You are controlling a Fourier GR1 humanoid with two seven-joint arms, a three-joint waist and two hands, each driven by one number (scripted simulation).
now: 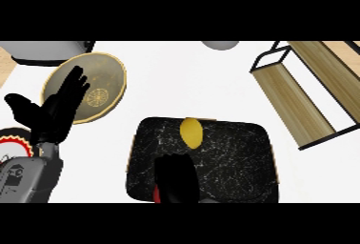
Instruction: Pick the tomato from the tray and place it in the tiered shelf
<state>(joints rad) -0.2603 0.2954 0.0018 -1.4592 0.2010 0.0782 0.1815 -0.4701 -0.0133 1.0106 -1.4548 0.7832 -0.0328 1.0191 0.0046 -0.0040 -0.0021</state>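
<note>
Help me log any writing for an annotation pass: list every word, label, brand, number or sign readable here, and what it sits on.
None can be read.
Left forearm: small dark marks on the grey casing, too blurred to read.
Gold plate: a round ornament, no lettering.
Black tray: pale marbling only.
Wooden tiered shelf: no markings.

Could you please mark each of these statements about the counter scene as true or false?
1. A yellow object lies on the black tray. True.
2. The tiered shelf stands at the view's left. False: it stands at the right.
3. The right hand is over the tray. True.
4. The left hand is curled round the tomato. False: it is open, fingers up, beside the gold plate.
</note>
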